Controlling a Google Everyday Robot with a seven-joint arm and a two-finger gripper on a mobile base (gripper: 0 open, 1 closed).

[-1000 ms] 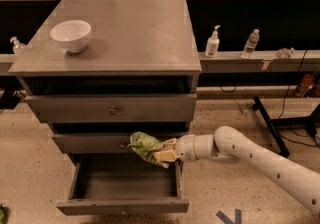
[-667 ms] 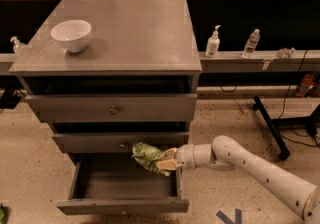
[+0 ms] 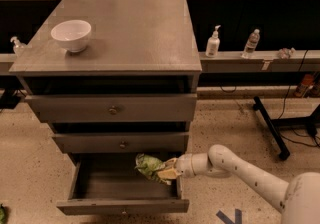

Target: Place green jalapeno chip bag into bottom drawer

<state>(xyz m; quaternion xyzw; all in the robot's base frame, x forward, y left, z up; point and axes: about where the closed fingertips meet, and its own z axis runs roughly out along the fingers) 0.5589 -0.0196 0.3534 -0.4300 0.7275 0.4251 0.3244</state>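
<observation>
The green jalapeno chip bag [image 3: 150, 166] is a wrinkly green and white foil bag held over the right part of the open bottom drawer [image 3: 122, 205]. My gripper [image 3: 165, 172] reaches in from the right on a white arm and is shut on the bag's right end. The bag hangs just above the drawer's grey box, below the front of the middle drawer [image 3: 120, 143].
A white bowl [image 3: 71, 34] stands on the cabinet top [image 3: 135, 38] at the left. The top drawer [image 3: 112, 109] is closed. Two bottles [image 3: 213, 42] stand on a ledge to the right. A black stand leg [image 3: 270, 128] lies on the floor at right.
My gripper has moved the bag down, from in front of the middle drawer to lower over the open bottom drawer.
</observation>
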